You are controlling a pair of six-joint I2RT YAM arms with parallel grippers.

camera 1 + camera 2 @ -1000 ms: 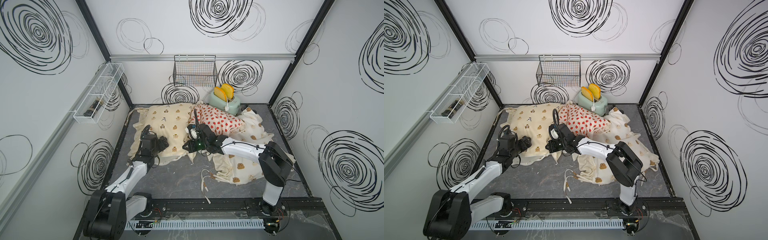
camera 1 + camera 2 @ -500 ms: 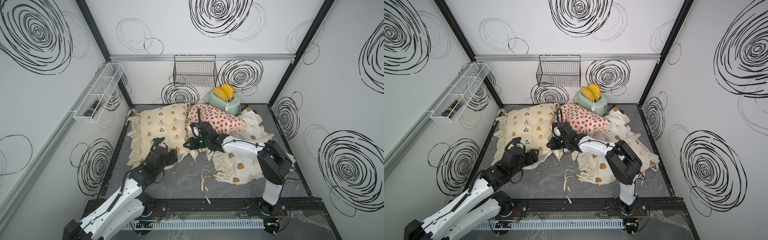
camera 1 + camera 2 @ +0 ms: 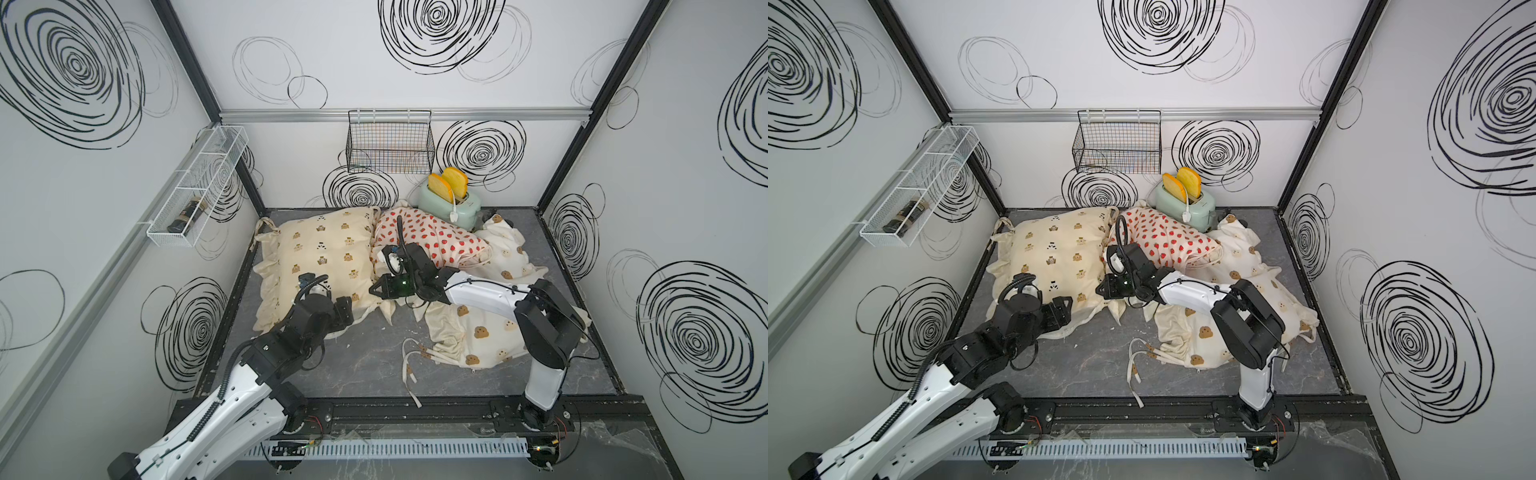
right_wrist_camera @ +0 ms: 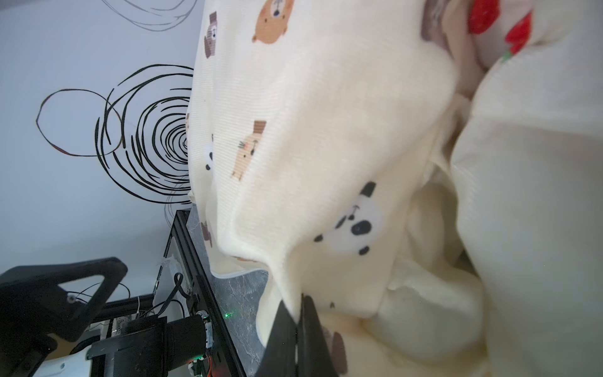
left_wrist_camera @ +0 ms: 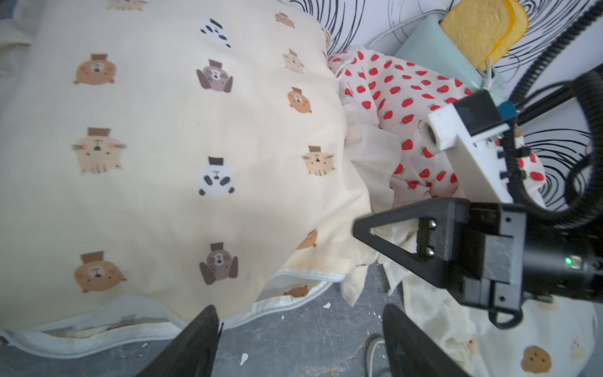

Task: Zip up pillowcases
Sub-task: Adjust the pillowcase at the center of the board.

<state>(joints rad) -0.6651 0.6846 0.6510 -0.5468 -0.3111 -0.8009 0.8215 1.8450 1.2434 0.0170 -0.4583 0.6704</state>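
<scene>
Three pillowcases lie at the back. The cream one with bears and pandas (image 3: 320, 257) (image 3: 1054, 253) is on the left, the strawberry one (image 3: 432, 245) in the middle, and the white one with brown bear heads (image 3: 482, 332) on the right under the right arm. My left gripper (image 5: 300, 326) (image 3: 345, 309) is open, just in front of the cream case's near edge. There its white zipper tape (image 5: 293, 277) gapes. My right gripper (image 4: 298, 313) (image 3: 374, 291) is shut on the cream case's near right corner fabric.
A mint toaster (image 3: 451, 203) holding toast stands at the back, right of centre. A black wire basket (image 3: 388, 145) hangs on the back wall and a white wire shelf (image 3: 195, 191) on the left wall. Loose ties (image 3: 411, 361) trail over the grey floor.
My left gripper has left the cream case's left side and moved to its near edge. The cream case, already spread out before, has shifted a little. My right gripper keeps its grip.
</scene>
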